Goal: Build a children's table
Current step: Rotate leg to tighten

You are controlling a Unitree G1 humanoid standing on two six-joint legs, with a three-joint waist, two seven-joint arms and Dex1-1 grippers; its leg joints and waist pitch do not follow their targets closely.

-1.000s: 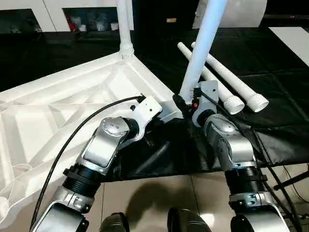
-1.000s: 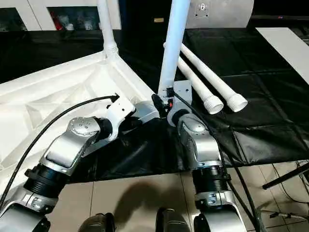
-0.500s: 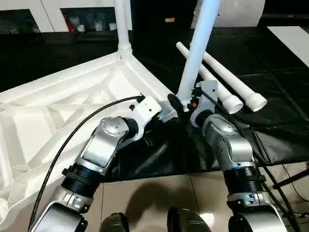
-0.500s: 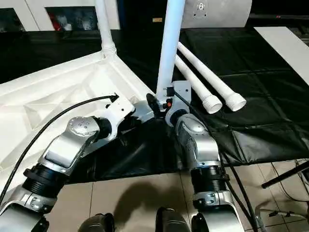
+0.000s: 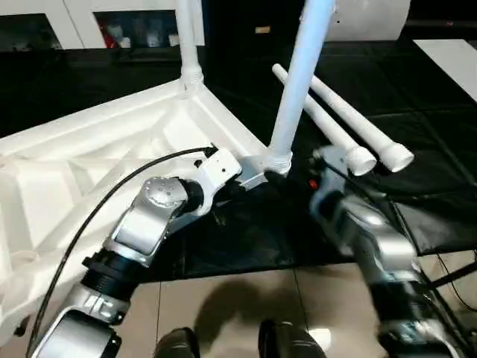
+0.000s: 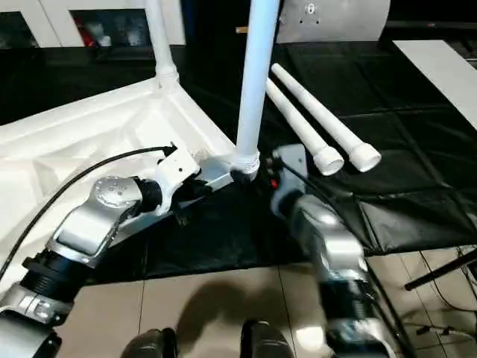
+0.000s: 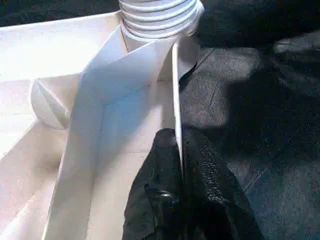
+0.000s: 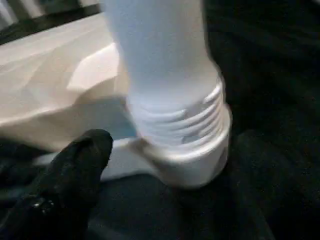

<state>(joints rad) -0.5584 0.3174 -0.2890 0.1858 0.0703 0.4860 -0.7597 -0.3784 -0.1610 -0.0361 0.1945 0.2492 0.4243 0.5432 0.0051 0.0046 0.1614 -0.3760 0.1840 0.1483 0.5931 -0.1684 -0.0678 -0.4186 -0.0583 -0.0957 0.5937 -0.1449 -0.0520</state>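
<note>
- The table top [image 5: 112, 156] lies upside down on the black cloth [image 5: 246, 239], ribs facing up, with one corner hanging toward me. My left gripper [image 7: 177, 170] is clenched on the thin rim wall beside the near leg's corner. If that pinch slides off the edge, I judge the whole slab could swing and drag the upright legs with it.
- The near leg [image 5: 294, 89] stands in the corner socket [image 8: 195, 165], leaning a little, and several thread rings show above the collar in the right wrist view. I read it as not fully screwed home. A knock from my right forearm could tip it out or cross the thread.
- The far leg [image 5: 190, 41] stands upright in the back corner socket and looks seated, though I cannot see its threads well enough to be sure.
- Two loose legs [image 5: 350, 127] lie side by side on the cloth beside my right arm. A wide sweep could roll them away.
- My right gripper [image 8: 75, 165] is released, with one finger just beside the socket collar and not touching the leg. Closing too low would catch the collar, not the shaft.
</note>
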